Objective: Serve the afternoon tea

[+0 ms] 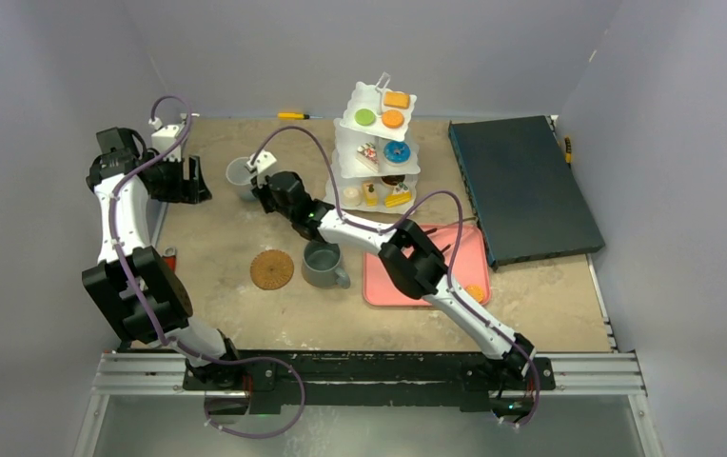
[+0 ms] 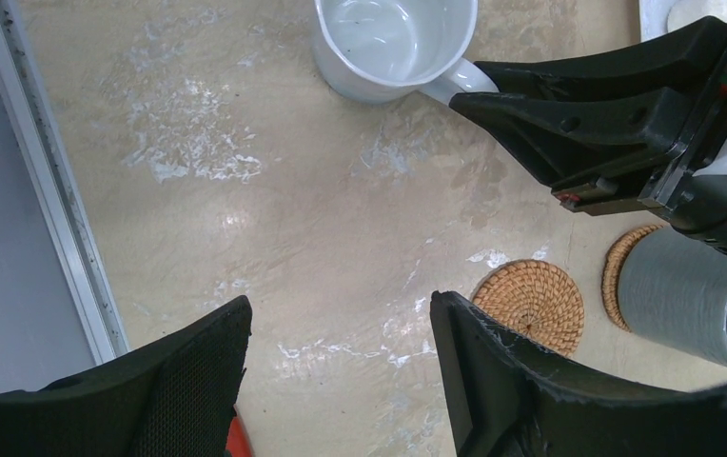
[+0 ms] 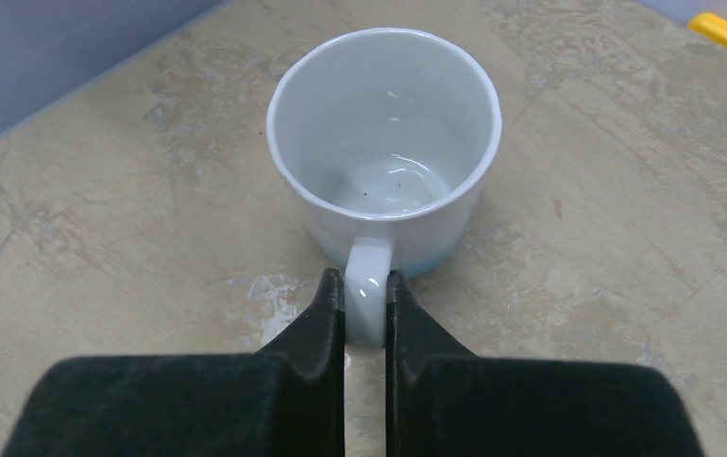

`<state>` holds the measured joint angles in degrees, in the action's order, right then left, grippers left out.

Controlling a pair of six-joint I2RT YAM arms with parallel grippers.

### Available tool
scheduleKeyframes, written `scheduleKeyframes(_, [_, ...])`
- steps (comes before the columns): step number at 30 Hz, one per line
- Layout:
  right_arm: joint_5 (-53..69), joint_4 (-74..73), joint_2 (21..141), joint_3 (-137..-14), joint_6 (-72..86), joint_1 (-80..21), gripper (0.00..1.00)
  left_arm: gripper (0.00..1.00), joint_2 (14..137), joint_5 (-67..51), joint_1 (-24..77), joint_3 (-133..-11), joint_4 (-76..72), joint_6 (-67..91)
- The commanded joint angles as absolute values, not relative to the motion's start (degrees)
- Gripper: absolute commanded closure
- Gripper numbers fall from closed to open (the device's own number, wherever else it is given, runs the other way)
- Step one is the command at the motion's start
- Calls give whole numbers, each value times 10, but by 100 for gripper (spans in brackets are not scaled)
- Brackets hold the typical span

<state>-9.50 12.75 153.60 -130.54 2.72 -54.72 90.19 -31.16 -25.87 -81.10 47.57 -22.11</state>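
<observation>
The white mug stands at the back left of the table. My right gripper is shut on its handle, one finger on each side; the mug is upright and empty. My left gripper is open and empty just left of the mug, above bare table. The grey mug stands on a cork coaster. The other coaster lies bare to its left. The white three-tier stand holds several toy pastries.
A pink tray with an orange pastry lies right of the grey mug. A dark flat box fills the back right. A yellow tool lies by the back wall. A red object lies at the left edge.
</observation>
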Motion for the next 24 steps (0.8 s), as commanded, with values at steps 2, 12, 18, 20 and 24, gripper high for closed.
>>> scheduleKeyframes(2, [-103, 199, 1486, -1274, 20, -547, 100, 31, 879, -328, -268, -816, 475, -234])
scheduleKeyframes(12, [-107, 248, 1387, -1181, 2, -581, 100, 32, 866, -335, -274, -810, 479, -238])
scheduleKeyframes(18, [-103, 258, 1314, -1130, 6, -604, 100, 32, 856, -336, -281, -810, 488, -245])
scheduleKeyframes(20, [-108, 261, 1291, -1109, 6, -613, 100, 32, 854, -344, -287, -811, 491, -245])
scheduleKeyframes(24, [-124, 272, 1239, -1051, 10, -636, 100, 32, 864, -363, -307, -828, 507, -243])
